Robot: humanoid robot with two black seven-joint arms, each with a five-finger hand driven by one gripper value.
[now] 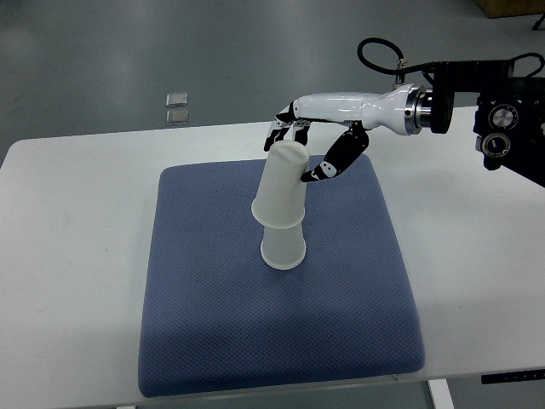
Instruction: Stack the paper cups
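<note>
Top view: stacked cups (pixel 282 213) tilted, upper one held by right hand (pixel 302 149).

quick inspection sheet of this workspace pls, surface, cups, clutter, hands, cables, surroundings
surface: white table with a blue cushion pad on it
job's things: upper paper cup upside down, tilted, sitting over lower paper cup, also upside down, on the pad
clutter: nothing seen on the table
hands: right robot hand at the upper cup's top, fingers closed around it; left not in view
cables: black cable loop above the right wrist
surroundings: grey floor, two small square objects on it
</note>
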